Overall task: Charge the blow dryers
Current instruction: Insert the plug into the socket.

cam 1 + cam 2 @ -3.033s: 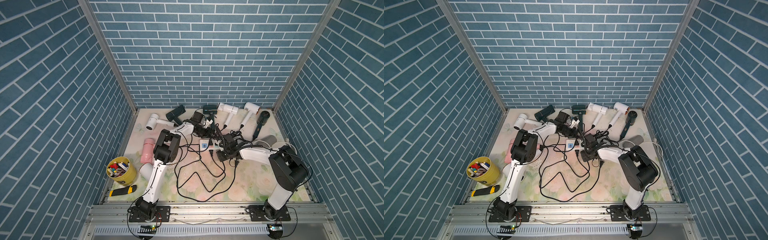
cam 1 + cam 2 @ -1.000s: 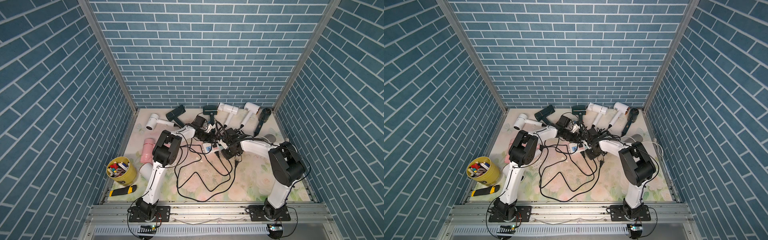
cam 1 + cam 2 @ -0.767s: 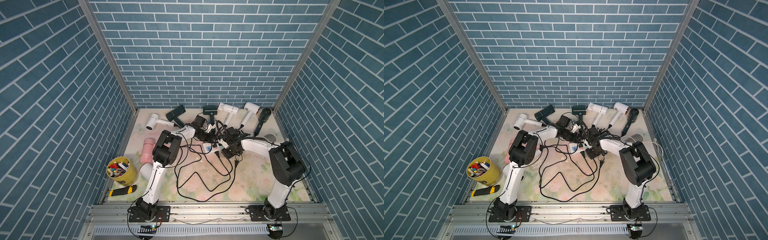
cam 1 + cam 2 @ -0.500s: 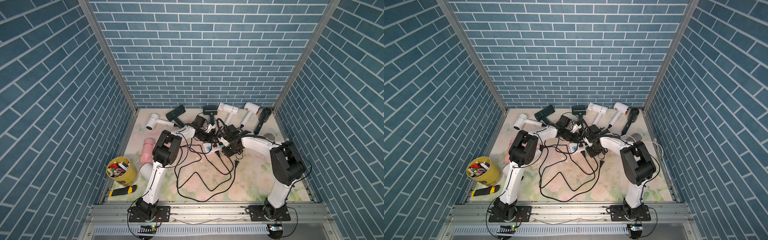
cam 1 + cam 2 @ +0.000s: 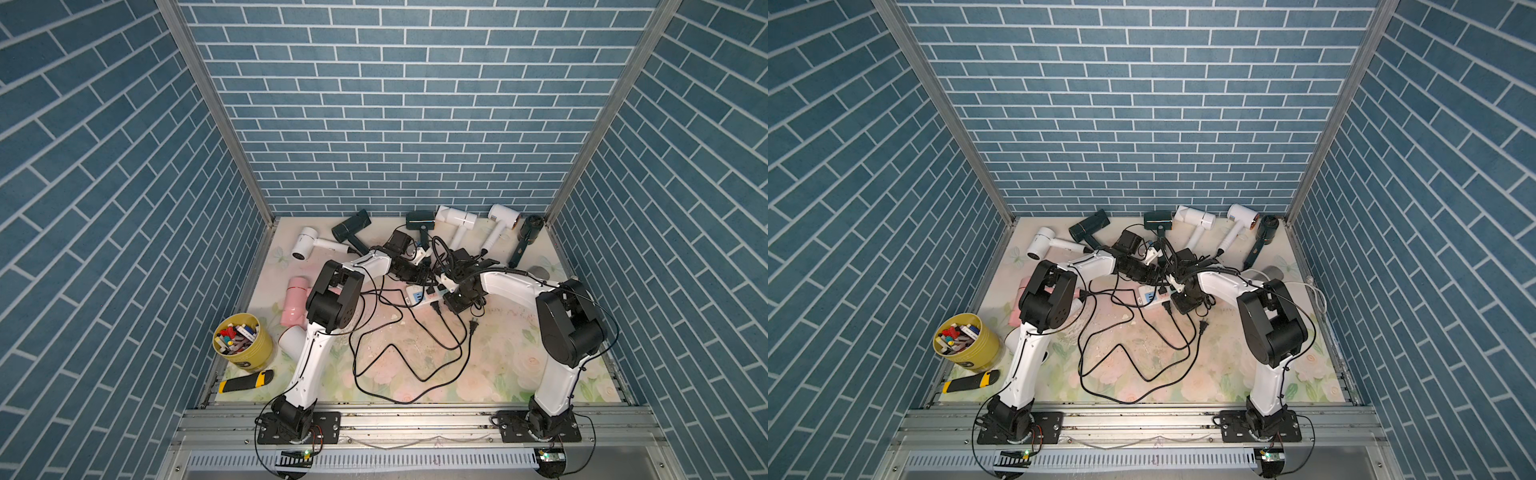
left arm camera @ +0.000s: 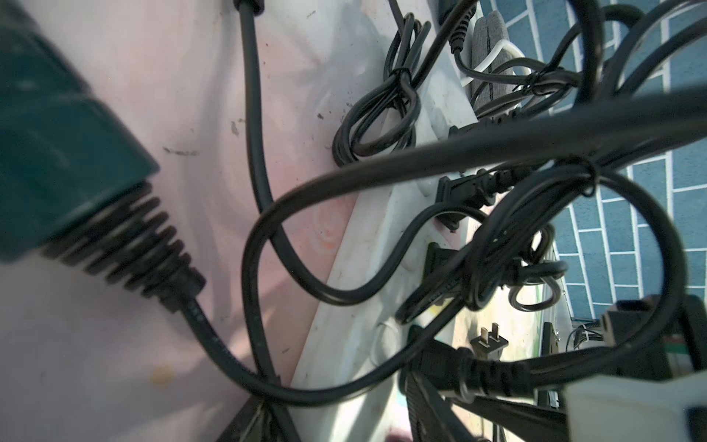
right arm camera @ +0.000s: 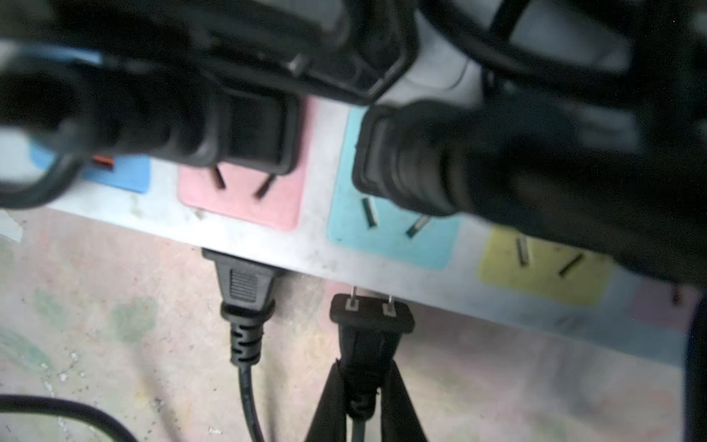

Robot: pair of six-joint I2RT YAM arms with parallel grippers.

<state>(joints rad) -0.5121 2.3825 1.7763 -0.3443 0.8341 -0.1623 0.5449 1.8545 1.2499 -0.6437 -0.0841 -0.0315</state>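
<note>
Two views from above show a floral bench (image 5: 498, 374) walled in blue brick. The blow dryers (image 5: 455, 218), white and dark, lie in a loose row along the bench's far edge, upper middle of the frame. A pink blow dryer (image 5: 295, 301) lies at the left beside the left arm (image 5: 370, 264).

Their black cords (image 5: 405, 402) tangle across the middle. There a white power strip (image 5: 419, 297) lies between the left arm and the right arm (image 5: 511, 282), probably so every plug has a short way to a socket.

In the right wrist view, lower centre, you see the right jaws pressed together on the neck of a two-prong plug (image 7: 372, 312), which leaves the prongs bare. The prongs point at the strip's side wall, just below the teal socket (image 7: 390, 237), toward a socket in that side.

The pink socket (image 7: 267, 206) and the teal socket each carry a plug already. A yellow socket (image 7: 543, 264) at the right looks free, though a dark blur hides its top. A second plug (image 7: 245, 283) lies with its front at the strip's edge, prongs hidden.

The left jaws sit among the cords at the centre, and you cannot tell whether they are spread or gripping. The left wrist view shows a dark green dryer (image 6: 57, 153), its handle end at upper left.

The likely next move is to push the plug straight into the side socket
</note>
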